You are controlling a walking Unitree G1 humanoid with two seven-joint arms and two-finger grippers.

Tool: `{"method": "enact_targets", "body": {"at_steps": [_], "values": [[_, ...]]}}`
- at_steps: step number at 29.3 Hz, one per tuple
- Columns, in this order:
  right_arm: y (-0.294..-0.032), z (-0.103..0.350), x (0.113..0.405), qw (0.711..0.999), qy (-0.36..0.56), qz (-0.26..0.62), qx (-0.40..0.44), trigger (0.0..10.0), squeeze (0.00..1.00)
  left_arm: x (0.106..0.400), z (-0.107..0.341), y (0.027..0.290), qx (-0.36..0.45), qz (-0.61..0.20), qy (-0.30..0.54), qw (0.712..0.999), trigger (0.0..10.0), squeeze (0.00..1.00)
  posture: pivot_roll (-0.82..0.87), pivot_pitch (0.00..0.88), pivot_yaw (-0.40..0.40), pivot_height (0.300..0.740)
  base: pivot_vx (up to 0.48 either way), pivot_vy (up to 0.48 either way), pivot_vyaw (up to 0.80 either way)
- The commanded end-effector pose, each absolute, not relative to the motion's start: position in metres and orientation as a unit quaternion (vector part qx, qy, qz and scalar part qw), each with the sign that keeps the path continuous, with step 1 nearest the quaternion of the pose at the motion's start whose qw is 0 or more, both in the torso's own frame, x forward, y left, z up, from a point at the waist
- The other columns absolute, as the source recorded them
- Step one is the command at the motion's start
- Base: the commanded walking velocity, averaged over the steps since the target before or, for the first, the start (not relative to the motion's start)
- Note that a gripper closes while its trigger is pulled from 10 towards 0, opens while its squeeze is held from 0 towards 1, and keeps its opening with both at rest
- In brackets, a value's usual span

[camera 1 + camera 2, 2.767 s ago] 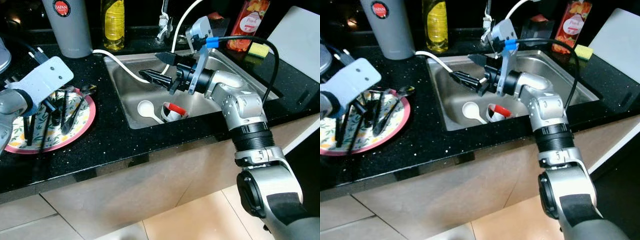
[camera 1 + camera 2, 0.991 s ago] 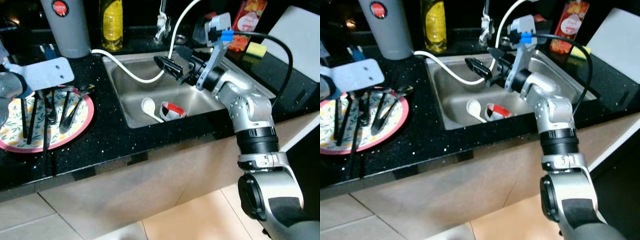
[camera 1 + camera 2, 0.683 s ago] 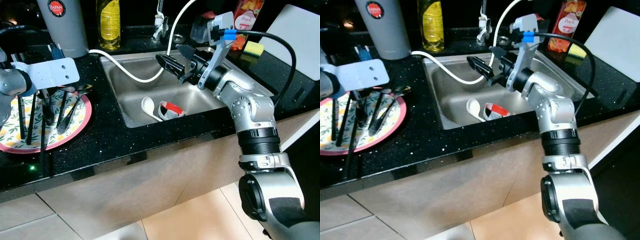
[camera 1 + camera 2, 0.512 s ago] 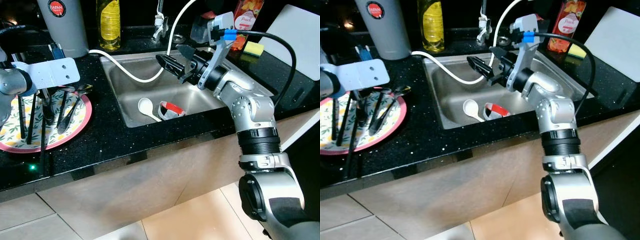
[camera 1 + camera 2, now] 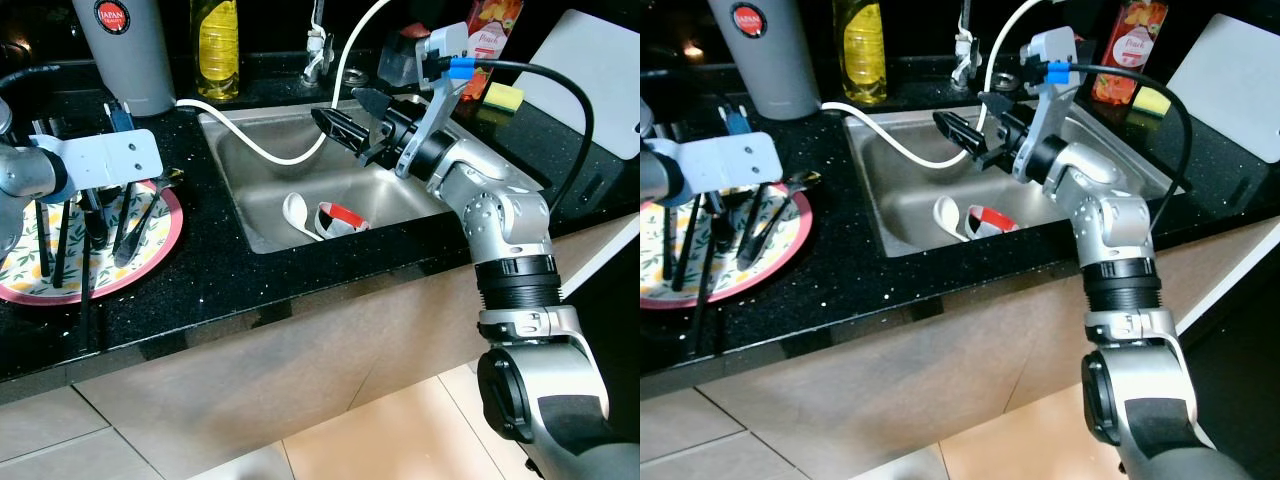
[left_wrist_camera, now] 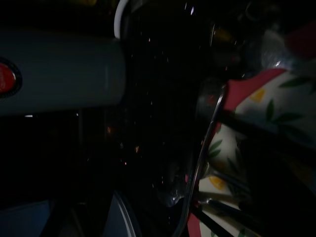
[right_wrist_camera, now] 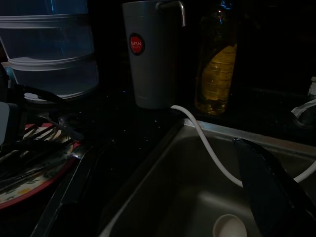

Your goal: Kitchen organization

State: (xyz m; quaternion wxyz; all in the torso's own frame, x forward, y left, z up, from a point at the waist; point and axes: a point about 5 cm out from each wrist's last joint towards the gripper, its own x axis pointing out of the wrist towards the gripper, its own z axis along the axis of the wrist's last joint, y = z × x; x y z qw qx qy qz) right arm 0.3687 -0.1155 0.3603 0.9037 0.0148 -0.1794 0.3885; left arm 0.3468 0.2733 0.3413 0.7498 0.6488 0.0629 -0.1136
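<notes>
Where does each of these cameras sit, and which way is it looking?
Head eyes: forward and down at the sink and plate; both silver arms show, right gripper over the sink.
Left wrist: dim, along the counter at the plate's rim and a grey flask.
Right wrist: across the sink toward the flask and oil bottle; its black fingers show.
Shared: flask, plate.

black speckled countertop [image 5: 230, 275], beige cabinet front [image 5: 300, 370], tiled floor [image 5: 400, 440]

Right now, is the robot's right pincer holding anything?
No. The right pincer is open above the sink, with nothing between its fingers. The spoon and cup lie below.
</notes>
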Motion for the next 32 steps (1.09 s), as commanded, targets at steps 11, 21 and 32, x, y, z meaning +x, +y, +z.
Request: {"method": "enact_targets", "body": {"at_steps": [11, 21, 32], "values": [[-0.118, 0.36, 0.367, 0.904, -0.179, 0.388, 0.016, 10.0, 0.0, 0.358, 0.316, 0.285, 0.647, -0.092, 0.097, 0.751, 2.7, 0.0, -0.07, 0.163, -0.053, 0.74, 0.0, 0.0, 0.0], [-0.118, 0.359, 0.366, 0.905, -0.178, 0.386, 0.017, 10.0, 0.0, 0.37, 0.299, 0.277, 0.634, -0.084, 0.087, 0.764, 0.0, 0.0, -0.08, 0.172, -0.052, 0.74, 0.0, 0.0, 0.0], [-0.119, 0.359, 0.366, 0.906, -0.178, 0.385, 0.018, 10.0, 0.0, 0.373, 0.301, 0.276, 0.631, -0.078, 0.073, 0.769, 0.0, 0.0, -0.08, 0.171, -0.054, 0.74, 0.0, 0.0, 0.0]]}}
